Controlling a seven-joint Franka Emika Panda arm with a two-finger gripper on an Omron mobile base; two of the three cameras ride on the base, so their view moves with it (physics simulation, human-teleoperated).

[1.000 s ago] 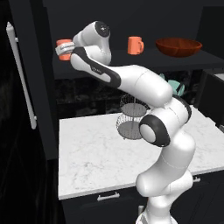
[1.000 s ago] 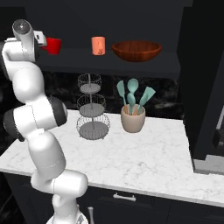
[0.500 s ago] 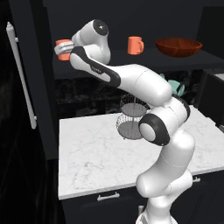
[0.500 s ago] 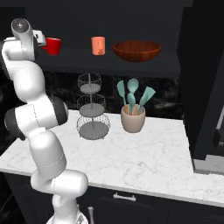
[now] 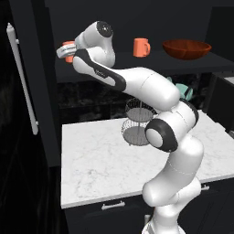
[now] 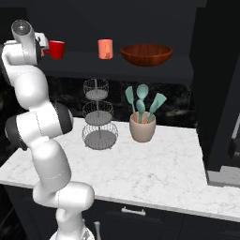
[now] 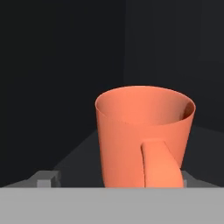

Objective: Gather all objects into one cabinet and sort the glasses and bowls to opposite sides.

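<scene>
At ten o'clock in the left base view, the gripper (image 5: 65,51) stood with fingers apart around a salmon-orange cup (image 7: 142,135), apparently resting on the cabinet shelf (image 5: 137,65).

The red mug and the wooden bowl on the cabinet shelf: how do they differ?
The red mug is small, upright-sided and glossy bright red; the bowl is much wider, shallow and reddish-brown. The red mug stands at the left end of the shelf, beside the robot's hand; the bowl sits toward the right, past an orange cup. Both stand upright on the same dark shelf.
</scene>
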